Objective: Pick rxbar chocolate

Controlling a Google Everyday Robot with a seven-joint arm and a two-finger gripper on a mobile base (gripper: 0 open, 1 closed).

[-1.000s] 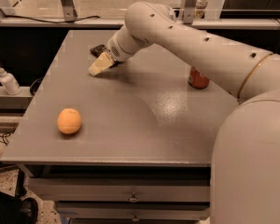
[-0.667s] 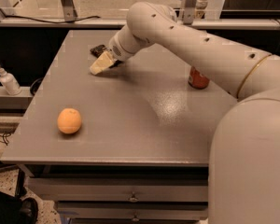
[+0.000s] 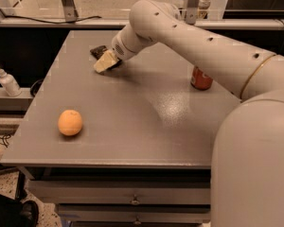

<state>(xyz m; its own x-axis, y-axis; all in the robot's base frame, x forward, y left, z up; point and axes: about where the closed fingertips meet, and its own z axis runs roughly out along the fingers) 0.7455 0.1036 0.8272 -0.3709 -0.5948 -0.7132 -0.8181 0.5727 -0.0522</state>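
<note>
Change since one second ago: cannot tell whether the gripper fingers moved; gripper [image 3: 105, 61] kept at the same spot over the far left part of the table [image 3: 132, 126], perhaps lifted a very little; orange [image 3: 70, 122] and can [image 3: 201, 78] not shifted.
Gripper: low over the far left part of the table, tilted down toward the left edge; pale tip very near the table top or touching it, cannot tell which.
Grip: cannot tell how far open, and cannot tell whether anything is held.
Chocolate bar [image 3: 98, 51]: dark and flat, lying on the table near the far left corner; partly hidden behind the gripper, both ends in sight; touching the gripper or only behind it, cannot tell.
Arm [image 3: 203, 41]: thick and cream coloured, reaching across the table from the near right side to the far left part; thin gold ring around it near the right edge of the table.
Orange: on the table near the front left corner, standing free.
Can: red, upright on the table near the right edge, upper part hidden behind the arm.
Table: grey flat top with a soft shine in the middle; drawer with a small handle [image 3: 135, 201] under the front edge.
Bottle [image 3: 8, 82]: small and white with a pump top, on a lower ledge beyond the left side of the table.
</note>
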